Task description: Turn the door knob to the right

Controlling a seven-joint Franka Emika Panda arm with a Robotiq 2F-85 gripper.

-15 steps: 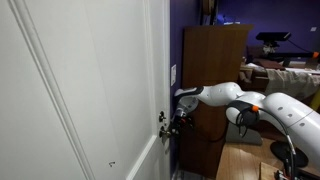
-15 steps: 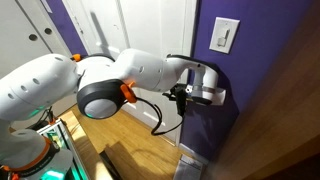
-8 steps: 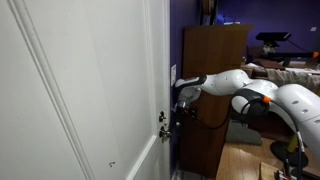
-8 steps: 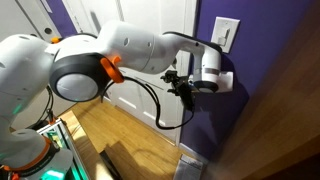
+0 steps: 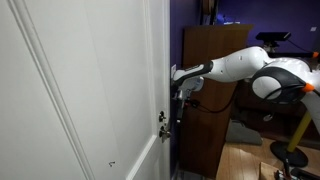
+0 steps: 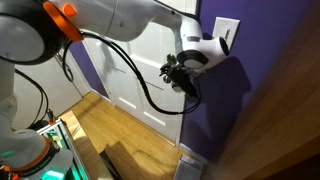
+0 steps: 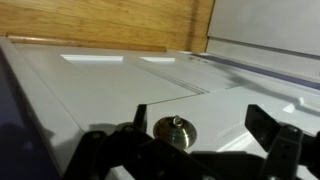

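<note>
Evidently the gripper (image 5: pixel 179 100) hung with jaws spread wide, gripping nothing, just above the door knob (image 7: pixel 175 131) (small, brassy in the wrist view), which protruded from the white door (image 5: pixel 90 90).

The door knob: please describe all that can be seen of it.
The door knob is small, round and looks like brassy metal, with a little nub at its centre. It sticks out of the white panelled door. In an exterior view it shows dark and edge-on. The open pincer is close by, seemingly not touching.
</note>
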